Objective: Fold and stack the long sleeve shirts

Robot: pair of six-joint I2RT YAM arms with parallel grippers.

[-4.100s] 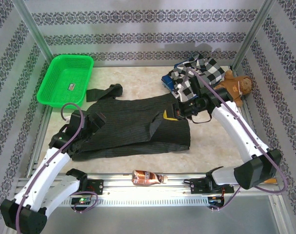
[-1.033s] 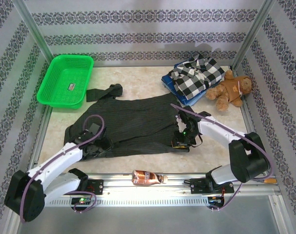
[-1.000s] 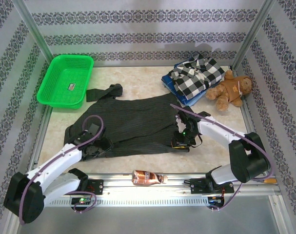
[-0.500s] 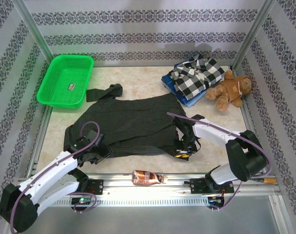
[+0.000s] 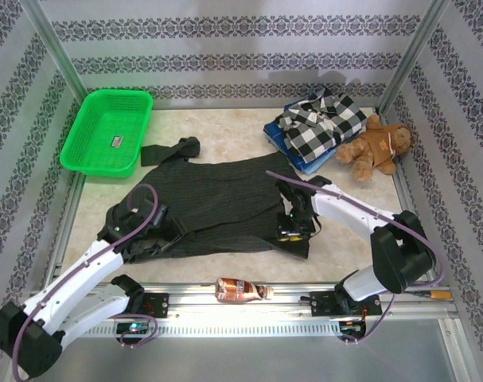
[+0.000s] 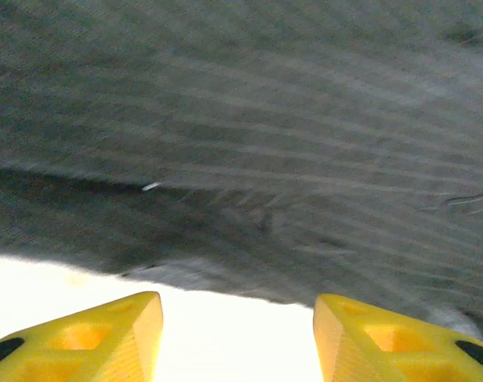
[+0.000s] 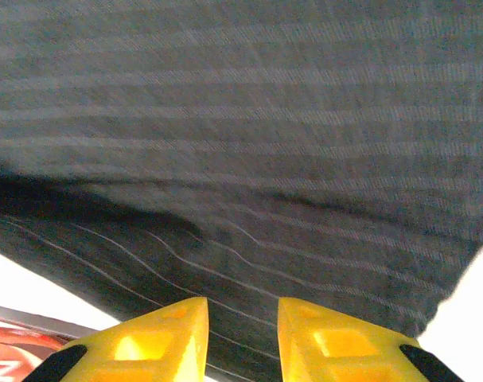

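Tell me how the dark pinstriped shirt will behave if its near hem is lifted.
The dark pinstriped shirt will likely be floppy: it lies in soft folds and wrinkles, so a lifted edge should sag. It probably slides rather than rolls, lying flat on the smooth table. Its loose sleeve may trail behind.

Overhead view: bright, even illumination; sharp focus; soft shadows on the table (image 5: 225,139). Wrist views: charcoal shirt (image 6: 265,119) fabric blurred at close range (left view worse); bare background overexposed to white
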